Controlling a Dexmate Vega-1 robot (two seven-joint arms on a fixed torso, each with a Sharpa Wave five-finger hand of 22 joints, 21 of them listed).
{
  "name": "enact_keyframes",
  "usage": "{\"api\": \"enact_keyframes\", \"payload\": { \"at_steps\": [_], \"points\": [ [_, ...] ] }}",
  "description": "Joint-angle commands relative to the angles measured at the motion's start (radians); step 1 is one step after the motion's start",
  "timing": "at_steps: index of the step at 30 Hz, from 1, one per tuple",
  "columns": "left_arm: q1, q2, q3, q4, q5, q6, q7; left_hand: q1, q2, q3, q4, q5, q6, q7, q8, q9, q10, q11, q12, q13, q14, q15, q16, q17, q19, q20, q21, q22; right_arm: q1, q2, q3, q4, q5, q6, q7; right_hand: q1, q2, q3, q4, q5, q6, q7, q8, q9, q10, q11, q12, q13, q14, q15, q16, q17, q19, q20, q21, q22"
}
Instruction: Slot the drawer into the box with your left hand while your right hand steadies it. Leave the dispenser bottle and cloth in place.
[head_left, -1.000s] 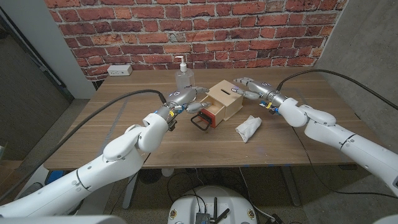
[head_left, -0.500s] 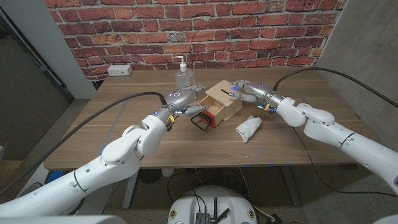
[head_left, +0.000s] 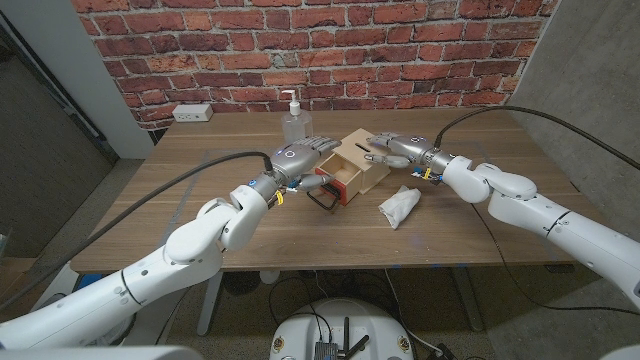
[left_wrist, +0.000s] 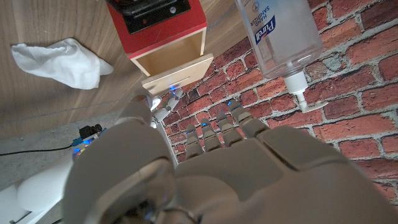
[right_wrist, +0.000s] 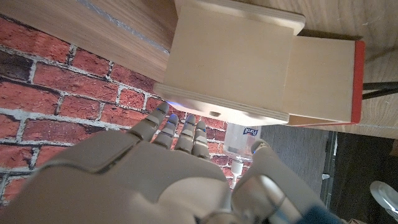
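One box (head_left: 366, 162); one drawer (head_left: 335, 181); one dispenser bottle (head_left: 293, 122); one cloth (head_left: 398, 206); one wall outlet (head_left: 192, 113).

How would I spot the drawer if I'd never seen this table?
Look at the middle of the wooden table, by the pale wooden box. The drawer sticks halfway out of that box; it alone has a red front and a black handle.

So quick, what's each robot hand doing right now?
Left hand: open, holding nothing, fingers out near the red-fronted drawer.
Right hand: open near the wooden box, not gripping it.
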Motion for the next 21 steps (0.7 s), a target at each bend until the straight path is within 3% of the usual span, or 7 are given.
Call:
{"api": "enact_keyframes", "payload": {
  "at_steps": [1, 21],
  "points": [
    [-0.008, -0.016, 0.018, 0.048, 0.172, -0.057, 0.011, 0.018, -0.005, 0.005, -0.011, 0.004, -0.007, -0.007, 0.011, 0.001, 0.0, -0.007, 0.006, 0.002, -0.002, -0.084, 0.009, 0.001, 0.0, -0.14, 0.004, 0.001, -0.016, -0.016, -0.004, -0.038, -0.055, -0.051, 0.023, -0.011, 0.031, 0.003, 0.007, -0.004, -0.006, -0.001, -0.002, 0.001, -0.005, -0.002, 0.002, 0.003, 0.011, -0.072, 0.006, 0.0, -0.007, -0.046, 0.001, 0.003],
    [-0.015, -0.048, 0.021, 0.109, 0.233, -0.125, 0.048, 0.057, -0.034, 0.007, -0.018, 0.009, -0.028, 0.0, 0.018, 0.001, -0.011, -0.003, 0.008, 0.002, -0.009, -0.081, 0.01, 0.001, -0.004, -0.139, 0.004, 0.001, -0.008, -0.014, -0.007, -0.032, -0.055, -0.034, 0.042, -0.018, 0.031, 0.0, 0.017, -0.005, -0.005, 0.007, 0.002, 0.001, 0.001, 0.001, 0.005, 0.003, 0.019, -0.069, 0.008, -0.001, -0.01, -0.044, 0.004, 0.003]
  ]
}}
